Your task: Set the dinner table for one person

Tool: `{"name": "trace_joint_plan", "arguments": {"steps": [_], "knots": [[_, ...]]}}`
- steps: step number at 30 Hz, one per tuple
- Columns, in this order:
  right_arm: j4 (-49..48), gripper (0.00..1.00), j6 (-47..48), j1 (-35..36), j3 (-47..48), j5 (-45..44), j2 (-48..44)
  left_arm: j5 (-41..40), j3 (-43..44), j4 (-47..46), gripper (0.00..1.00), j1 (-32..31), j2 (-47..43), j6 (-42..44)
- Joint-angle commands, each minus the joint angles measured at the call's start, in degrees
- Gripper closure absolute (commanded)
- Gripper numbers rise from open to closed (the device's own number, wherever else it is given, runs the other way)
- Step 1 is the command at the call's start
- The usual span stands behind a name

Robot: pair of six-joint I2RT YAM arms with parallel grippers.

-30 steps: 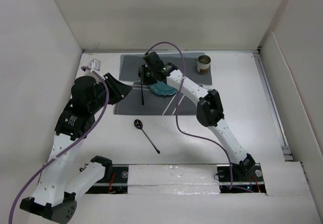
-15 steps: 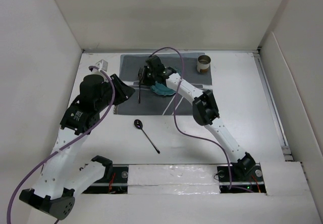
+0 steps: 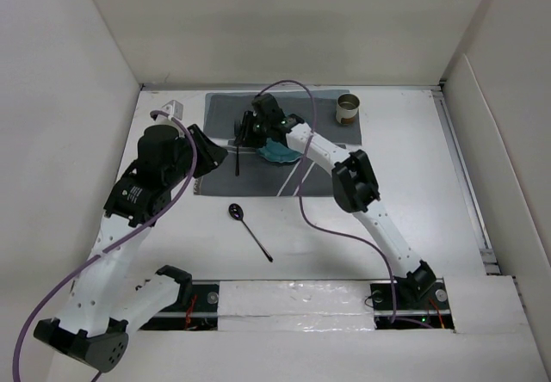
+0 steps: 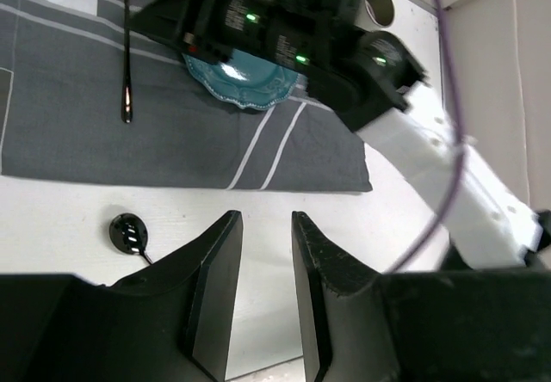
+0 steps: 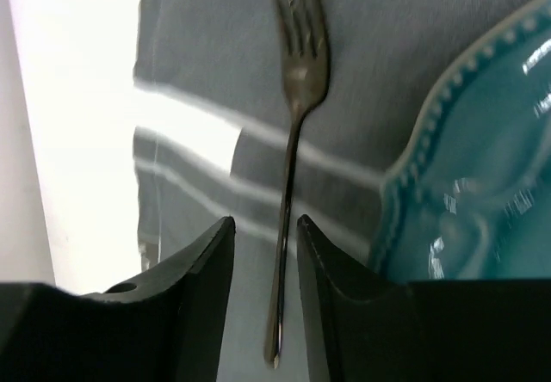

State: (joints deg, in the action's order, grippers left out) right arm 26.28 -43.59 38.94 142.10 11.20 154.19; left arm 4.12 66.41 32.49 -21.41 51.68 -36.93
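Right pincer [image 5: 264, 223] is released, its fingers parted over the fork [image 5: 297, 81], which lies free on the placemat [image 5: 198, 55] beside the teal plate [image 5: 482, 167]. Left pincer [image 4: 265, 218] is half parted and empty above the bare white bench [image 4: 52, 218], with the spoon [image 4: 127, 231] nearby and the placemat edge just beyond.

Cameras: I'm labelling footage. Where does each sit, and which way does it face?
Top external: fixed above and behind the bases, looking down on the dinner table; both arms show.
Left wrist: on the left arm, facing down past its own jaws at spoon and placemat; the right arm fills the top.
Right wrist: looking down between its own jaws at the fork beside the teal plate.
Shared: fork and plate show in all three.
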Motion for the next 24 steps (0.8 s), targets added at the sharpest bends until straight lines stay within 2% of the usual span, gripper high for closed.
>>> {"name": "trace_joint_plan", "arguments": {"steps": [1, 3, 4, 5, 6, 8, 9, 10, 11, 12, 13, 14, 15, 16, 18, 24], "knots": [[-6.1, 0.59, 5.3, -0.9, -5.2, 2.4, -17.0, -2.5, 4.0, -2.6, 0.73, -0.3, 0.9, 1.9], [-6.6, 0.73, 9.1, -0.9, -15.4, 3.7, -22.9, -3.1, 6.5, -3.5, 0.72, -0.3, 2.0, 3.1], [-7.2, 0.91, 10.4, -0.3, -19.9, 4.0, -29.1, -3.5, 7.5, -3.7, 0.72, -0.3, 2.5, 3.6], [-7.7, 1.00, 11.7, 0.3, -29.9, 3.8, -32.5, -3.5, 8.5, -3.9, 0.73, -0.3, 3.4, 4.1], [-8.8, 1.00, 14.3, 1.9, -35.0, 3.1, -35.5, -5.9, 10.0, -4.2, 0.74, -0.3, 3.8, 5.4], [-9.9, 1.00, 17.1, 4.4, -45.0, 2.2, -43.8, -6.6, 11.1, -4.6, 0.89, -0.3, 4.7, 6.2], [-9.0, 1.00, 19.4, 7.2, -53.2, 0.8, -45.7, -6.7, 11.5, -4.5, 0.95, -0.3, 5.0, 6.3], [-8.3, 1.00, 20.8, 8.7, -56.6, 0.3, -47.3, -6.5, 11.4, -4.8, 1.00, -0.3, 5.3, 6.3], [-7.7, 1.00, 22.0, 10.3, -59.5, -0.3, -49.8, -6.3, 11.2, -5.3, 1.00, -0.3, 5.4, 6.3], [-7.0, 0.96, 23.5, 11.8, -64.6, -2.6, -50.6, -6.3, 10.8, -5.6, 1.00, -0.3, 5.5, 6.3], [-7.1, 0.80, 24.6, 14.1, -66.7, -2.4, -51.5, -6.1, 10.8, -5.8, 1.00, -0.3, 6.0, 6.4], [-7.6, 0.72, 25.7, 14.9, -68.3, -0.9, -51.8, -6.1, 11.0, -5.9, 0.99, -0.3, 6.2, 6.5], [-7.8, 0.65, 27.1, 15.8, -69.4, 0.2, -52.2, -6.1, 11.7, -5.9, 0.95, -0.3, 6.7, 6.7], [-7.8, 0.56, 27.6, 17.6, -70.4, -0.1, -52.1, -6.4, 12.2, -5.8, 0.84, -0.3, 6.9, 6.8], [-7.2, 0.49, 28.8, 19.7, -69.5, -1.4, -50.5, -6.8, 13.6, -5.5, 0.71, -0.3, 8.1, 7.5], [-4.7, 0.47, 30.0, 22.2, -63.7, -8.1, -43.7, -6.8, 14.7, -5.6, 0.66, -0.3, 8.8, 7.2]]}}
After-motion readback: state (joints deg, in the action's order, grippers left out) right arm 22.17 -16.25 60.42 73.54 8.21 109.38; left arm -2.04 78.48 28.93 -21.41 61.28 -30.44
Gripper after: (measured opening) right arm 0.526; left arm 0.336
